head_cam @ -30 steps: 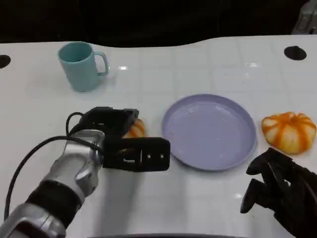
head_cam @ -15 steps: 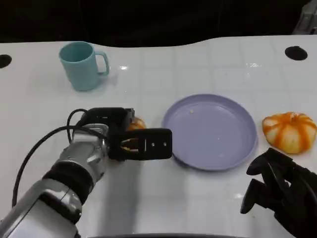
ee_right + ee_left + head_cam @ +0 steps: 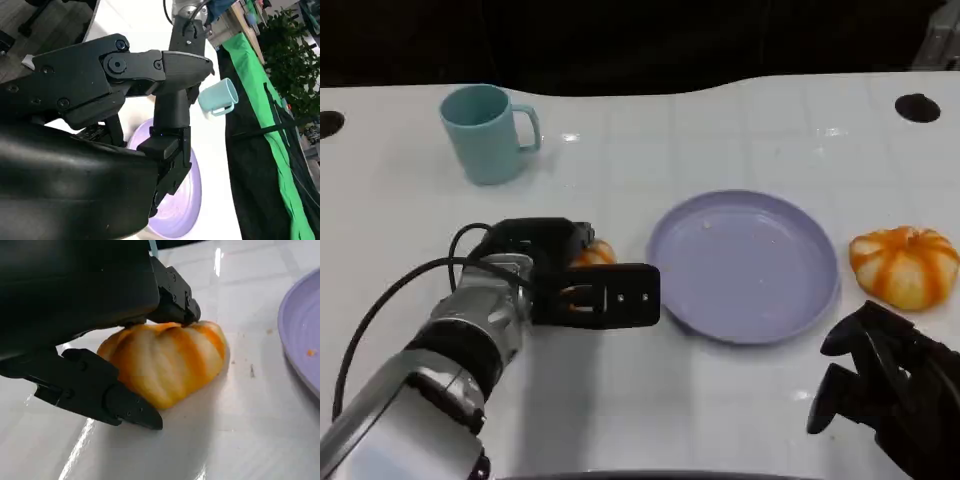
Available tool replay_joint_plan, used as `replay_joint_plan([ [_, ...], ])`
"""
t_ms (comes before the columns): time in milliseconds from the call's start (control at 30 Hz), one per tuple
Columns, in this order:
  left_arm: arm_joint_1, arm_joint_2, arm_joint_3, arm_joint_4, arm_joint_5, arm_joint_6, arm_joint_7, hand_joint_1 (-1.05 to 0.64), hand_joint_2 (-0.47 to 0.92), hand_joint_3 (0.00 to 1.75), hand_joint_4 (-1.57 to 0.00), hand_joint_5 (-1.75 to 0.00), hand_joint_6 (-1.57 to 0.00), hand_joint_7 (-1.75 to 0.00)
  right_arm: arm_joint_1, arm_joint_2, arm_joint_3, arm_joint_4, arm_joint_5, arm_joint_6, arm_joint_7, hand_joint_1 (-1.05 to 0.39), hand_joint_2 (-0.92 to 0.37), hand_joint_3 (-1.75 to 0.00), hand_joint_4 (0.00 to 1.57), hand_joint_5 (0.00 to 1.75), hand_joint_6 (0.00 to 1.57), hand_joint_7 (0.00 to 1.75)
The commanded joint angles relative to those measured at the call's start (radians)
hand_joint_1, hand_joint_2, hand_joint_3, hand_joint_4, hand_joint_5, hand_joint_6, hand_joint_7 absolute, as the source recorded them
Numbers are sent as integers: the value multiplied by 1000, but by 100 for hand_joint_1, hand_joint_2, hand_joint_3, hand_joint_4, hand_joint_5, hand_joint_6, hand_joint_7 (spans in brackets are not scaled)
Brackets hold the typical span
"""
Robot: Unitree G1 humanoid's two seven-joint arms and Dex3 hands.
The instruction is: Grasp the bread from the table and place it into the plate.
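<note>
The bread (image 3: 167, 362), left of the plate (image 3: 744, 265), is enclosed by the left hand (image 3: 582, 285) but not yet lifted; placing remains.

Open white surface (image 3: 620, 390) runs between the left hand (image 3: 582, 290) and the plate (image 3: 745, 265), so nothing blocks that short stretch. The cup (image 3: 485, 133) stands well back, far from that lane. A second bun (image 3: 904, 263) sits just past the plate's far side, with the right hand (image 3: 885, 385) parked near the front edge below it.
</note>
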Motion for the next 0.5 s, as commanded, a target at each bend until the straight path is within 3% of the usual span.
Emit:
replay_joint_plan([
  [33, 21, 10, -22, 24, 11, -27, 74, -25, 92, 8, -74, -107, -105, -3, 7, -9, -10, -15, 14, 6, -7, -47, -92, -35, 64, 175, 50, 160],
  [67, 24, 12, -34, 25, 23, -29, 108, -28, 92, 18, -74, -142, -106, -3, 7, -11, -9, -16, 12, 5, -6, -47, -92, -35, 64, 175, 50, 160],
  [133, 26, 14, -49, 30, 34, -31, 148, -29, 92, 24, -73, -164, -107, -3, 7, -13, -8, -16, 10, 4, -6, -47, -92, -35, 65, 175, 49, 160],
  [367, 29, 19, -80, 25, 59, -39, 292, -29, 92, 39, -80, -175, -120, -12, 1, -14, -11, -10, 13, 4, -4, -47, -92, -34, 66, 175, 50, 161],
  [400, 28, 19, -77, 22, 55, -44, 301, -29, 92, 36, -82, -175, -112, -39, 1, -13, -11, -8, 12, 1, -3, -47, -92, -34, 66, 175, 50, 161],
  [433, 28, 21, -73, 17, 52, -52, 311, -29, 92, 30, -84, -175, -91, -81, 0, -12, -11, -6, 11, -1, -4, -47, -92, -34, 66, 175, 50, 161],
  [467, 27, 22, -69, 11, 48, -58, 320, -28, 92, 28, -85, -175, -82, -93, -1, -11, -12, -5, 13, 2, -5, -47, -92, -34, 66, 175, 50, 161],
  [500, 25, 25, -63, 3, 42, -65, 325, -27, 92, 27, -84, -175, -79, -93, -2, -12, -12, -5, 13, 4, -6, -47, -92, -34, 66, 175, 50, 161],
])
